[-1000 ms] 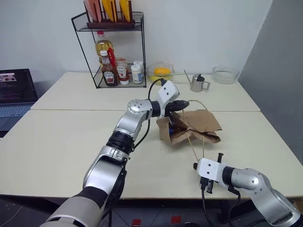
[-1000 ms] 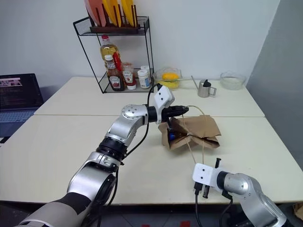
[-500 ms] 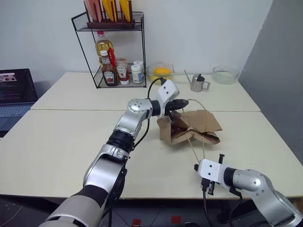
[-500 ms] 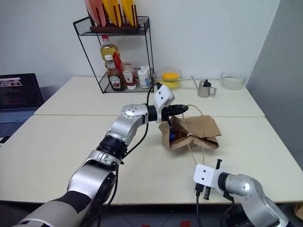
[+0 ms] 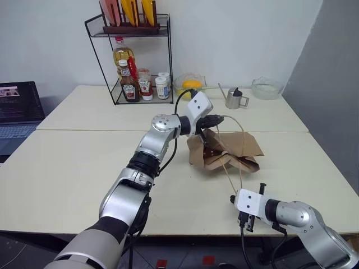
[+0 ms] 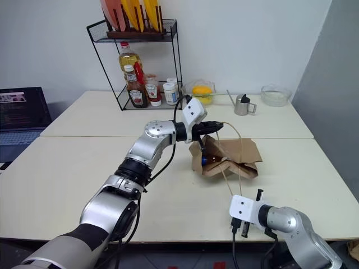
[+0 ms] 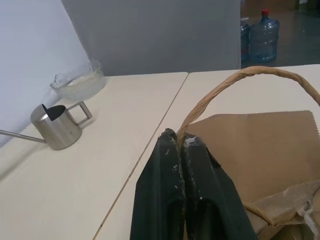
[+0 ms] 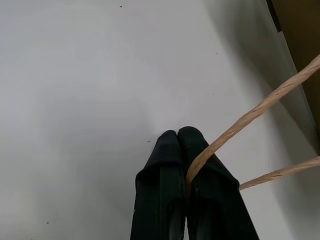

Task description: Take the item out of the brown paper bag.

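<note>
One handle (image 7: 240, 80) of the bag (image 5: 235, 147), mid frame, is pinched by the left end effector (image 7: 179, 142); the other handle (image 8: 250, 117) by the right end effector (image 8: 179, 135).

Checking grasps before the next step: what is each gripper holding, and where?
Each holds a cord handle of the brown paper bag: left gripper one handle, right gripper the other.

Head stereo pair: both eyes look forward and down from above the bench (image 5: 73, 168), taking in the whole top, both arms and the wire rack (image 5: 132, 56) at the far wall. They share nearly the same field, slightly offset sideways.

Left wrist camera: sits close behind the left end effector (image 7: 179, 142), facing level across the bench toward the metal watering can (image 7: 57, 125), also seen by the head pair.

Right wrist camera: sits close behind the right end effector (image 8: 179, 137), angled down at bare bench surface.
</note>
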